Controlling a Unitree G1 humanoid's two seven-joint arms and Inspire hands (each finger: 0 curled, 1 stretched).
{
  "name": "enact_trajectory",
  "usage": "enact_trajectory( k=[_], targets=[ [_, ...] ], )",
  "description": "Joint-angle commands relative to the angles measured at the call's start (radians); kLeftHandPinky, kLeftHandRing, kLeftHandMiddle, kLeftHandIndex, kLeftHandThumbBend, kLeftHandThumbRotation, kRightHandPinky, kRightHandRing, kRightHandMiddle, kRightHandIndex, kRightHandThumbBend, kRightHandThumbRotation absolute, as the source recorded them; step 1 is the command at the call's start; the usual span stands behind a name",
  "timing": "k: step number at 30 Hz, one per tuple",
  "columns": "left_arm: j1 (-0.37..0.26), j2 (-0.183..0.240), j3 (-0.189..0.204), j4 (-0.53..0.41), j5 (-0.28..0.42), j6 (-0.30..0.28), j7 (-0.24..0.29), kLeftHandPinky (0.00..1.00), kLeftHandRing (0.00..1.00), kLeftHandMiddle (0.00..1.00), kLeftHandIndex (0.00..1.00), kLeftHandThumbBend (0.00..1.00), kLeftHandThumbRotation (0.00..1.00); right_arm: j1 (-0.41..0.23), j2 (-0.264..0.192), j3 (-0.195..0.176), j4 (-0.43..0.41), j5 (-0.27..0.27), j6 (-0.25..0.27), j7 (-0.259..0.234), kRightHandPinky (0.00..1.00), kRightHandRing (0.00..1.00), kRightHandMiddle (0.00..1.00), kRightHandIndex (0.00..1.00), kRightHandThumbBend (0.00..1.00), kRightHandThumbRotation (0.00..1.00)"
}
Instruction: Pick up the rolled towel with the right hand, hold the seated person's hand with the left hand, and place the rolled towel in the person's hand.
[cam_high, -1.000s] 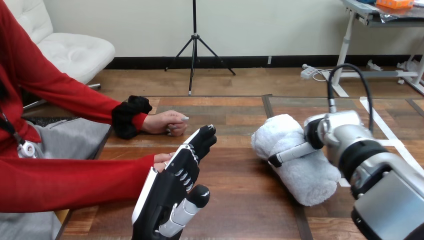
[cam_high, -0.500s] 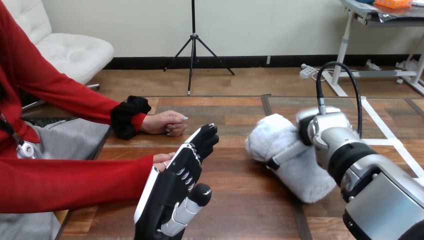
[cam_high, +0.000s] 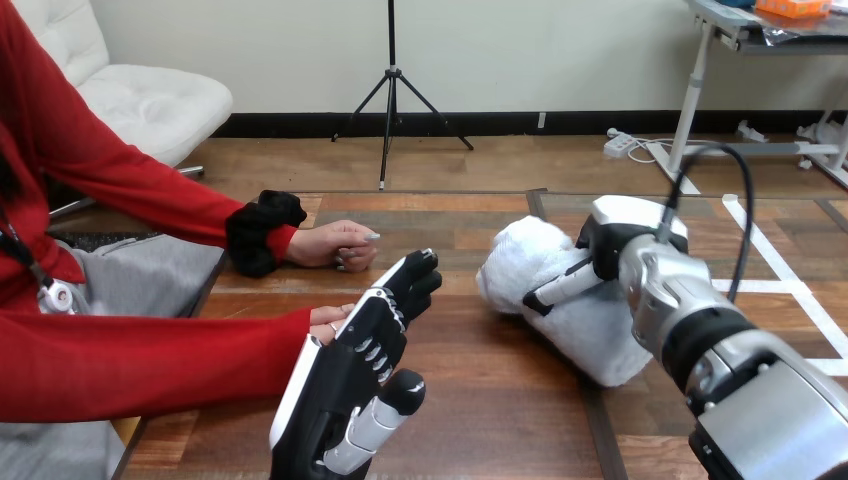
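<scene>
The rolled towel (cam_high: 560, 312) has come left across the worktop (cam_high: 480, 400) in the last second. Your right robot hand (cam_high: 606, 245) is clamped round it, fingers curled over the roll, though I can't tell if it's clear of the wood. Your left robot hand (cam_high: 345, 375) stays open, fingers straight, right beside the person's hand (cam_high: 324, 318) at the near red sleeve, not clasping it. So the carry is under way, but the hold looks unfinished.
</scene>
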Motion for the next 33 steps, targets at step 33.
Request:
enact_trajectory(
  k=[33],
  targets=[
    [-0.036,0.009,0.005,-0.047,-0.007,-0.026,0.003,0.94,0.92,0.92,0.87,1.0,0.78,0.069,-0.067,-0.197,-0.067,0.158,-0.236,-0.307,0.38,0.43,0.47,0.41,0.9,0.0]
  ],
)
